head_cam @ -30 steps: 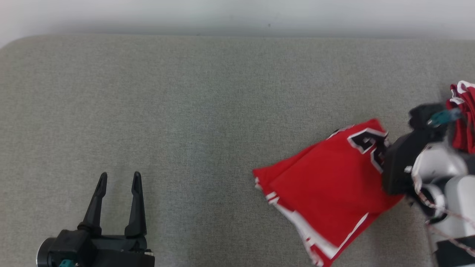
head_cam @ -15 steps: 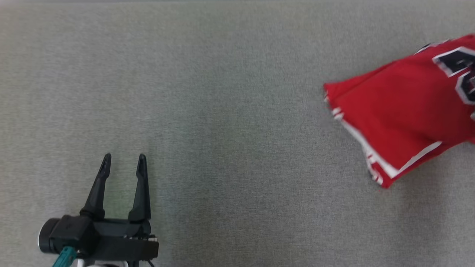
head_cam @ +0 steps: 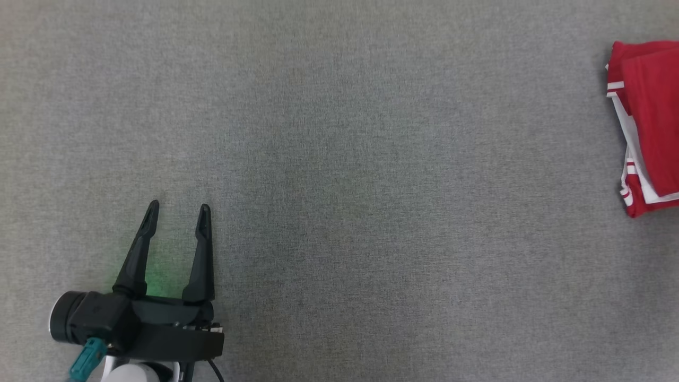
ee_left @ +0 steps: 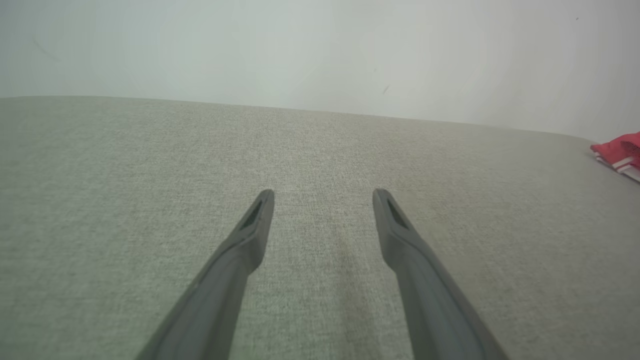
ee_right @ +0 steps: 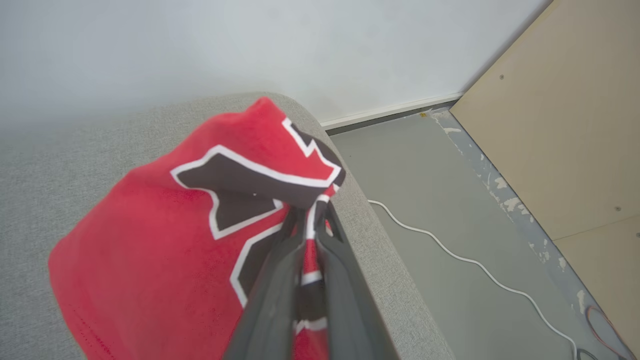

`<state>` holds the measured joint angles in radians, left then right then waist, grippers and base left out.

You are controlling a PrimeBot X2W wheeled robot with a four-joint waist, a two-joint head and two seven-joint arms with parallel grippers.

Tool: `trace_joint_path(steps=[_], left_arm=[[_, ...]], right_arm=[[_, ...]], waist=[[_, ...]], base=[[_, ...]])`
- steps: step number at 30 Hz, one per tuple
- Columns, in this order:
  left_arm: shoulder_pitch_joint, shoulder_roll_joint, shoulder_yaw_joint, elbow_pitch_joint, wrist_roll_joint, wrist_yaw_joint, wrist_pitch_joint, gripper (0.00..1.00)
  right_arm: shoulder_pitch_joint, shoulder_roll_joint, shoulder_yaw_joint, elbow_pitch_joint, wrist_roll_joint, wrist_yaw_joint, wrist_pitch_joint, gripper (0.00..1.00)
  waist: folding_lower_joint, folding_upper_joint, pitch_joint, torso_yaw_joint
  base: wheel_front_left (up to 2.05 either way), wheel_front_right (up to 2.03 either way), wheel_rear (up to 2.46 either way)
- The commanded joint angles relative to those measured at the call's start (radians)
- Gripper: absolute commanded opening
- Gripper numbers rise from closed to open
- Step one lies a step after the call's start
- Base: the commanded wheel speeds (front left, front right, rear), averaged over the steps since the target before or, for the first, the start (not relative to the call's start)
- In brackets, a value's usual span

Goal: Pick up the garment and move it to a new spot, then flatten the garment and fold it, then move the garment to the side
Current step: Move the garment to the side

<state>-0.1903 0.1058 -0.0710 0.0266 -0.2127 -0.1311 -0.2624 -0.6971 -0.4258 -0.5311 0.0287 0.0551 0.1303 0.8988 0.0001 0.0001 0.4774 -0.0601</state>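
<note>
The right gripper was pressed together on a fold of the red jersey, pinching the cloth beside its black, white-edged number print. In the right wrist view the jersey hung from that grip over the right end of the grey upholstered surface, near its rounded far corner. Contact between cloth and surface could not be confirmed. Beyond the edge lay a grey floor with a white cable and a pale wooden panel. The left gripper remained at the near left, fingers spread and nothing between them, just over the surface, lower than it had been one second earlier. The head camera had shifted since then: the wall and the far edge of the surface had left its view. The jersey, earlier right of centre with the right arm beside it, now showed as a red, white-trimmed strip at the right edge. In the left wrist view, the left gripper pointed toward the wall, with the jersey far right.
</note>
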Motion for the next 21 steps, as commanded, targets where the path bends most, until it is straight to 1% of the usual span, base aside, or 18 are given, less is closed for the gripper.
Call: trace_joint_path(steps=[1,4,7,9,11,13,15,16,17,18,21], left_arm=[[-0.011,0.009,-0.005,0.005,0.003,0.001,-0.002,1.0],[-0.03,0.018,-0.014,0.007,-0.001,0.001,-0.002,1.0],[-0.039,0.025,-0.022,0.009,-0.001,0.001,-0.002,1.0],[-0.042,0.029,-0.025,0.009,-0.001,0.001,-0.002,1.0],[-0.038,0.032,-0.025,0.01,-0.001,0.001,-0.002,1.0],[-0.035,0.036,-0.025,0.012,0.0,0.001,-0.002,1.0],[-0.04,0.041,-0.035,0.014,0.006,0.001,-0.002,1.0],[-0.043,0.043,-0.036,0.015,0.007,0.001,-0.002,1.0],[-0.044,0.043,-0.036,0.015,0.008,0.001,-0.002,1.0],[-0.045,0.044,-0.034,0.016,0.008,0.001,-0.002,1.0],[-0.046,0.042,-0.027,0.019,0.009,0.001,-0.002,1.0]], right_arm=[[-0.008,-0.008,0.004,0.018,-0.01,0.0,-0.018,0.0],[-0.017,-0.039,0.008,0.074,-0.068,0.0,-0.082,0.0],[-0.021,-0.053,-0.009,0.115,-0.135,0.0,-0.143,0.0],[-0.023,-0.05,-0.02,0.143,-0.168,0.0,-0.177,0.0],[-0.022,-0.045,-0.03,0.172,-0.198,0.0,-0.186,0.0],[-0.033,-0.031,-0.031,0.188,-0.199,0.0,-0.204,0.0],[-0.028,-0.022,-0.02,0.201,-0.236,0.0,-0.224,0.0],[-0.026,-0.014,-0.017,0.202,-0.244,0.0,-0.227,0.29],[-0.022,-0.003,-0.014,0.206,-0.243,0.0,-0.219,0.86],[-0.017,0.0,-0.007,0.203,-0.251,0.0,-0.222,1.0],[0.0,0.008,0.003,0.192,-0.258,0.0,-0.237,1.0]], waist=[[-0.0001,-0.0001,0.017,0.0],[-0.0001,-0.0001,0.032,0.006],[-0.0001,-0.0001,0.043,0.011],[-0.0001,-0.0001,0.047,0.012],[-0.0001,-0.0001,0.049,0.012],[-0.0001,-0.0001,0.049,0.01],[-0.0001,-0.0001,0.046,0.007],[-0.0001,-0.0001,0.042,0.006],[-0.0001,-0.0001,0.039,0.004],[-0.0001,-0.0001,0.033,0.002],[-0.0001,-0.0001,0.013,-0.004]], base=[[0.0,0.0,0.0],[0.0,0.0,0.0],[0.0,0.0,0.0],[0.0,0.0,0.0],[0.0,0.0,0.0],[0.0,0.0,0.0],[0.0,0.0,0.0],[0.0,0.0,0.0],[0.0,0.0,0.0],[0.0,0.0,0.0],[0.0,0.0,0.0]])
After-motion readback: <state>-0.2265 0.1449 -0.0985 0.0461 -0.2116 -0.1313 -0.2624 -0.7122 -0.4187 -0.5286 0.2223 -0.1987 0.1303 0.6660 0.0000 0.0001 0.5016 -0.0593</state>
